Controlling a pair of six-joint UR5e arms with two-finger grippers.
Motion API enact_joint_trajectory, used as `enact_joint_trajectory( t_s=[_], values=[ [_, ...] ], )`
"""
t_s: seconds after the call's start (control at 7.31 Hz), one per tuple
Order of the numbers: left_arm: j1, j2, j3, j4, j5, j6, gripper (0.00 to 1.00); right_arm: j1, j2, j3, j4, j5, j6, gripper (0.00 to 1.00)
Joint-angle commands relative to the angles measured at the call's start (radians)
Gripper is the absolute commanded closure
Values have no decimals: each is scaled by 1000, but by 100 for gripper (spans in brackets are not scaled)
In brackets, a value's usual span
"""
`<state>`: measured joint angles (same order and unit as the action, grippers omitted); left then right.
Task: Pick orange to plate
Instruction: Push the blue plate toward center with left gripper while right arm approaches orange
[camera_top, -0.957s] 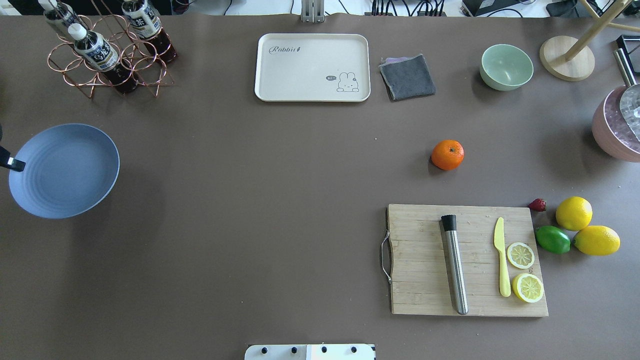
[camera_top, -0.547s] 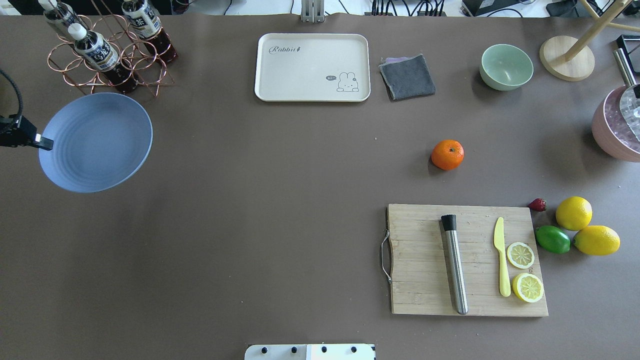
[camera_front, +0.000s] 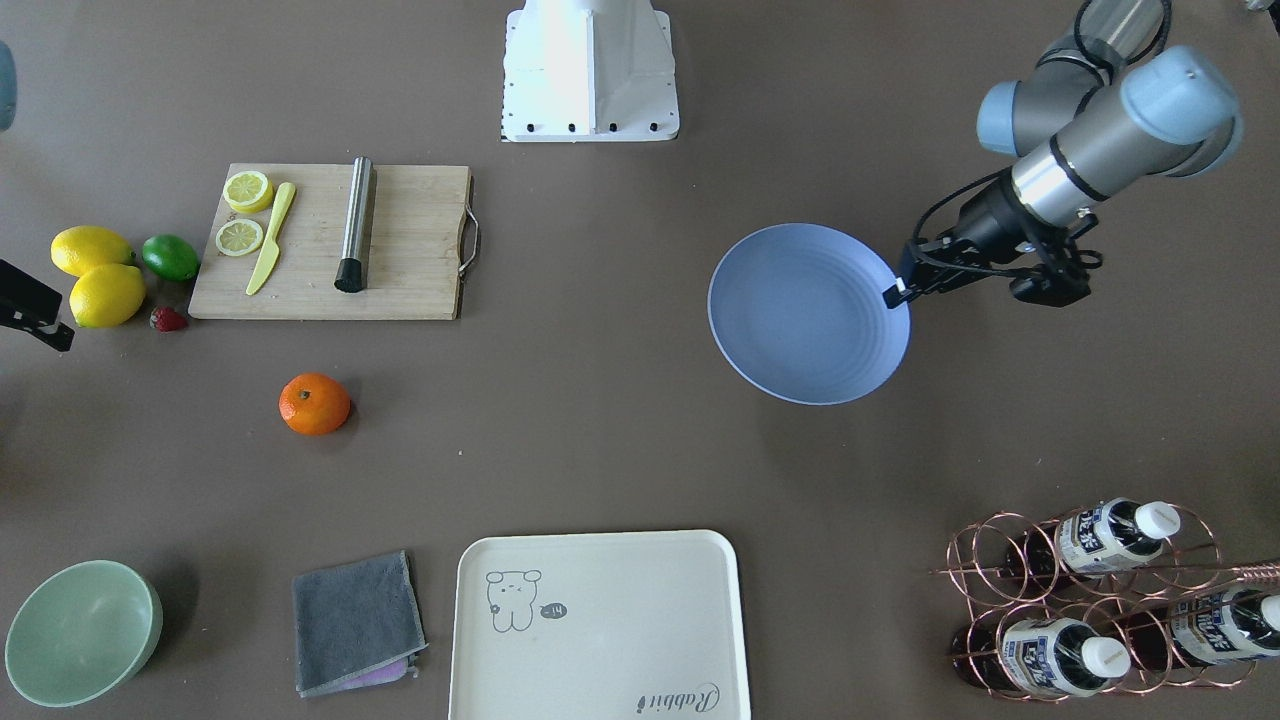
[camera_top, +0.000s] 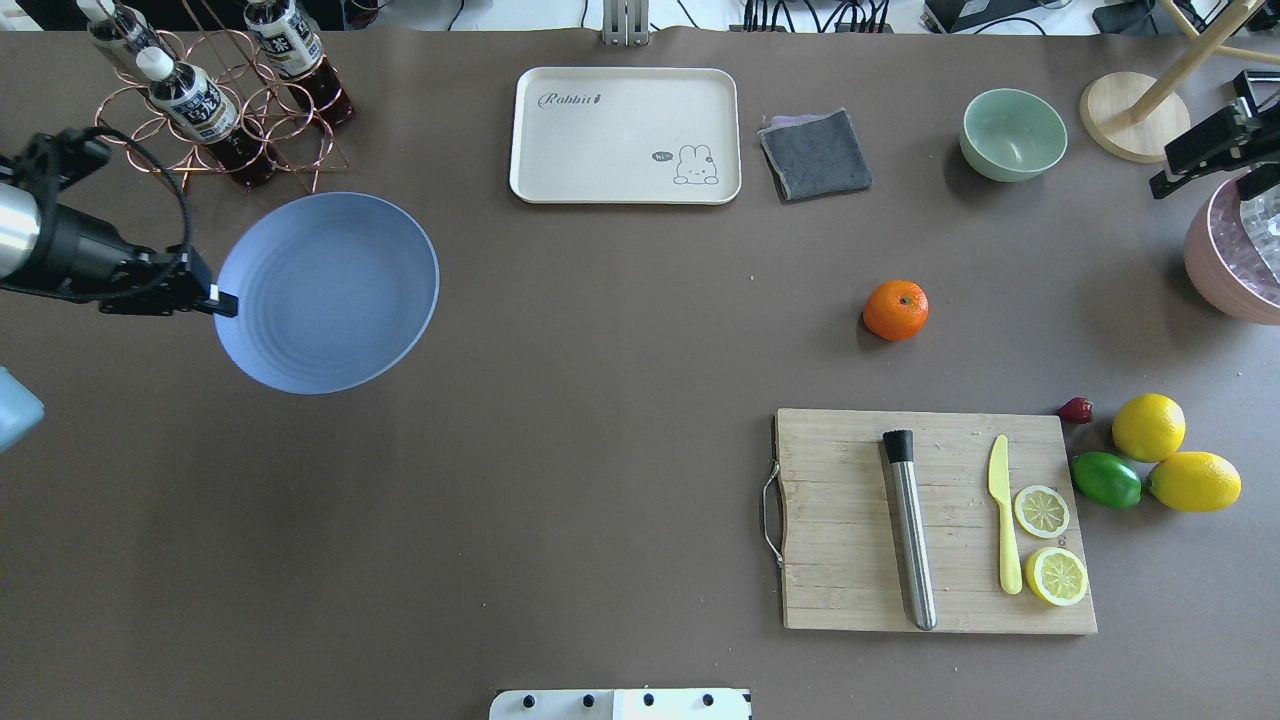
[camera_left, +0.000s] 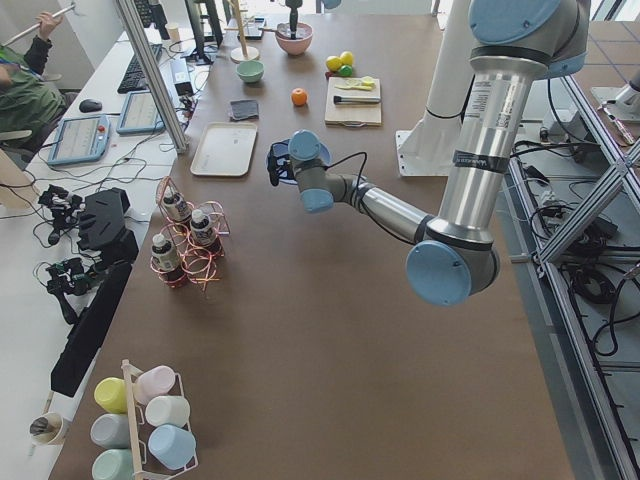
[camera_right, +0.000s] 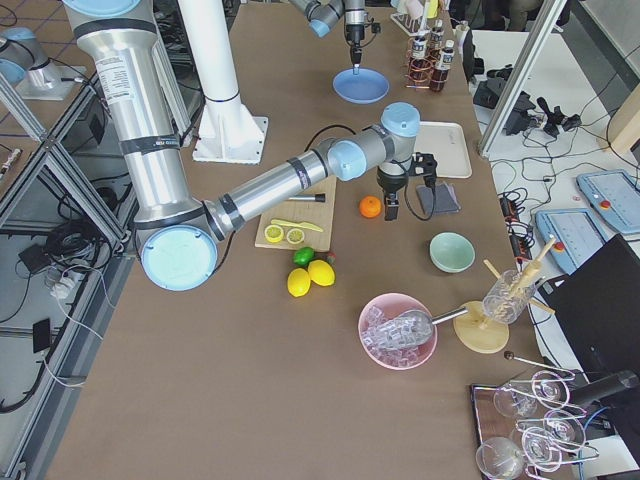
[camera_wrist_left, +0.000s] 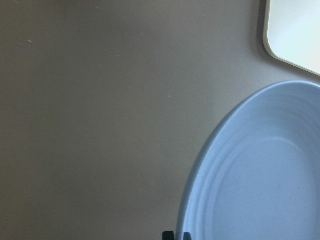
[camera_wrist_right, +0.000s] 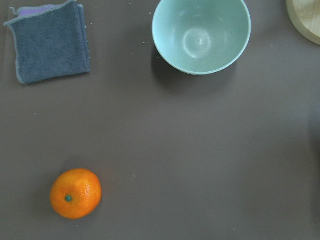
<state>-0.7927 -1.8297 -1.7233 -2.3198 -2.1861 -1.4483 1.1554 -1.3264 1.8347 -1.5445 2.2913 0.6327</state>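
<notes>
The orange (camera_top: 895, 309) lies on the brown table right of centre, seen also in the front view (camera_front: 314, 403) and low in the right wrist view (camera_wrist_right: 75, 193). The periwinkle-blue plate (camera_top: 330, 292) hangs over the table's left part, with my left gripper (camera_top: 215, 300) shut on its rim; the front view shows the same grip on the plate (camera_front: 808, 312). The plate's rim (camera_wrist_left: 200, 190) shows at the lower right of the left wrist view. My right gripper (camera_top: 1160, 172) is at the far right edge, open and empty, well away from the orange.
A cream tray (camera_top: 625, 135), grey cloth (camera_top: 815, 153) and green bowl (camera_top: 1012, 133) line the far side. A bottle rack (camera_top: 215, 110) stands just behind the plate. A cutting board (camera_top: 850, 590) with muddler, knife and lemon slices lies near right, beside lemons and a lime (camera_top: 1105, 479). A pink ice bowl (camera_top: 1225, 270) sits at the far right.
My left gripper has carried the plate to the right, toward the table's middle, and its arm now shows. The right gripper has come into view at the far right. The orange has not moved.
</notes>
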Motion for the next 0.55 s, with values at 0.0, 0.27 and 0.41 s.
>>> enact_joint_trajectory(
  t_s=[0.0,0.27,0.41],
  values=[
    [148,-138,-1,151,164,-68,100,-118,27,-3,64,-79,161,0],
    [251,-239,62,186,296,-90,100,-175,65,-41,70,-118,215,0],
    [286,-243,77,185,340,-106,100,-181,82,-69,81,-119,220,0]
  ],
)
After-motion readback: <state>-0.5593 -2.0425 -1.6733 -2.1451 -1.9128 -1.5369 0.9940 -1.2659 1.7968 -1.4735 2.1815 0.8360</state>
